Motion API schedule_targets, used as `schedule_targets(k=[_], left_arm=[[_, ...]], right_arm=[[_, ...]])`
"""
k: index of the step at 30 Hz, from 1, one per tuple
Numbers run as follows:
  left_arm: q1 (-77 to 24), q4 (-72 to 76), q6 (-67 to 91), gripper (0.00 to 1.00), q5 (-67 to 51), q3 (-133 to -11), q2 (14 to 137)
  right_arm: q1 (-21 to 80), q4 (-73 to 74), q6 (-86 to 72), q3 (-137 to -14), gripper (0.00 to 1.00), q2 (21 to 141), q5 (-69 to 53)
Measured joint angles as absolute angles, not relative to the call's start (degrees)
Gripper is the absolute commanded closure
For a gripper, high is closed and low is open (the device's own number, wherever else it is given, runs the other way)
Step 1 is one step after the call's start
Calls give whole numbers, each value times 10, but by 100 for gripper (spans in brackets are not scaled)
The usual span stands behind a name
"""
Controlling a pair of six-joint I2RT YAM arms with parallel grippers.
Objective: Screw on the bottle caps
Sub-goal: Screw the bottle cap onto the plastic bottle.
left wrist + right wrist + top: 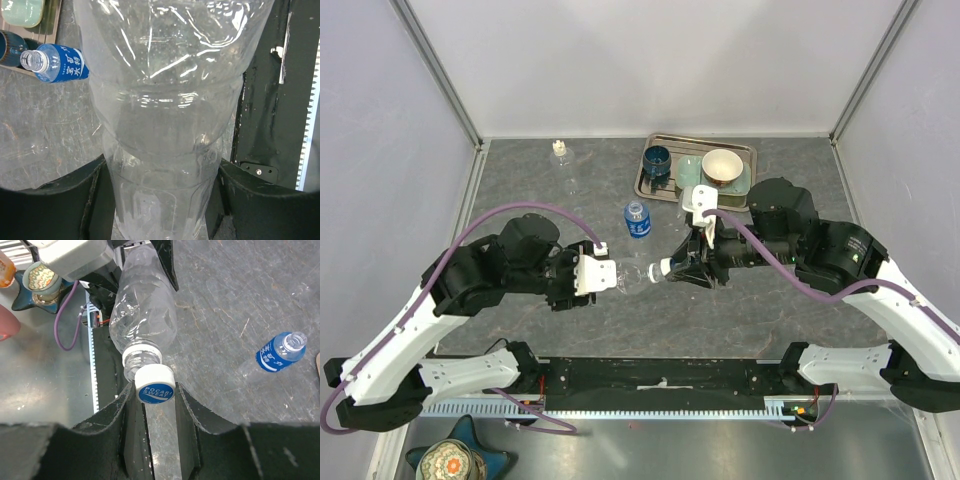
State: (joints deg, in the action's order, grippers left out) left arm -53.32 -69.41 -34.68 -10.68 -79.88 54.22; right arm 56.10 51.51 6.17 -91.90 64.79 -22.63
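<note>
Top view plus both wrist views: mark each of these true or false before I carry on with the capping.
1. The right tool holds a cap at the mouth of the clear bottle. True.
2. The left tool is empty. False: it grips the clear bottle's body.
3. The clear bottle is held upright. False: it is held lying sideways, with its neck toward the right tool.
4. The blue-labelled bottle is capped. False: its mouth is open.
5. The bowl and the dark blue cup sit in the tray. True.
</note>
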Motion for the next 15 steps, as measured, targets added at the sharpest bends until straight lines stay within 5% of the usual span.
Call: schedule_targets(k=[15], left_arm=[[-528,-694,-348,78,-117,-799,542]], right_arm=[[560,501,55,-918,65,653,-274]])
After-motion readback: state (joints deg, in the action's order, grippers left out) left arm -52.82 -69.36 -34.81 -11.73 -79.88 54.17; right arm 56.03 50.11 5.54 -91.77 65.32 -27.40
